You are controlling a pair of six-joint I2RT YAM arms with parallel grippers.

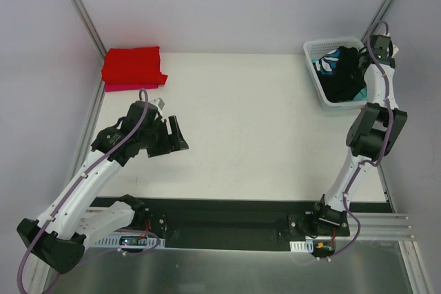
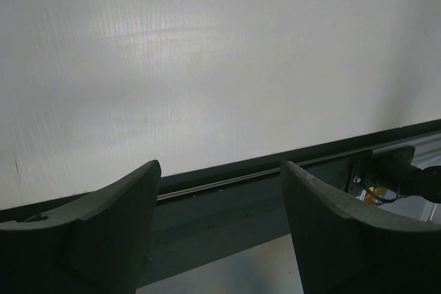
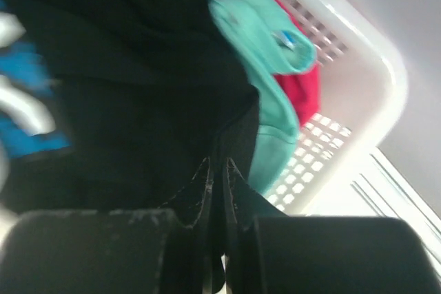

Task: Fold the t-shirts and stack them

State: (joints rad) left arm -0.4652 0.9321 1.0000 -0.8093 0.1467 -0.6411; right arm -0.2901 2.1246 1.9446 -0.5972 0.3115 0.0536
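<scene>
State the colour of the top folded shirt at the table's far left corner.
The shirt is plain red; the top external view shows it best.

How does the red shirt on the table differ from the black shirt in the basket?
The red shirt lies folded flat on the table; the black shirt is bunched in the basket. The red shirt is untouched; the right gripper is shut on the black shirt. Both are cloth tees.

Red folded tee (image 1: 132,65) at the far left corner, white mesh basket (image 3: 393,80), black tee (image 3: 138,46) with blue-and-white print, teal tee (image 3: 265,60), white tabletop (image 1: 241,122)
</scene>
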